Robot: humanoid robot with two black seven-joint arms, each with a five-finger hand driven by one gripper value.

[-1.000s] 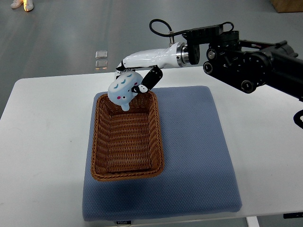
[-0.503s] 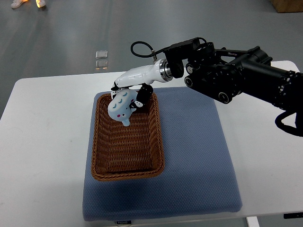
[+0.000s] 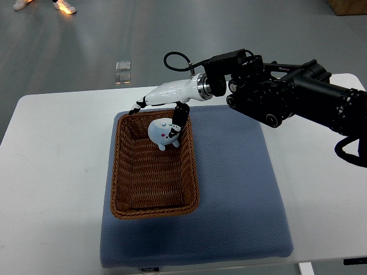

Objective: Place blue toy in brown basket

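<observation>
I see the right robot hand (image 3: 163,112) with fingers spread, holding nothing; blue toy (image 3: 163,132) lies inside the brown basket (image 3: 153,201), far end, thumb touching it, apparently released.

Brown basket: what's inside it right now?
The blue toy sits in the brown basket at its far end, the right hand open just above it. The rest shows bare wicker floor. The spot under the toy is hidden.
</observation>
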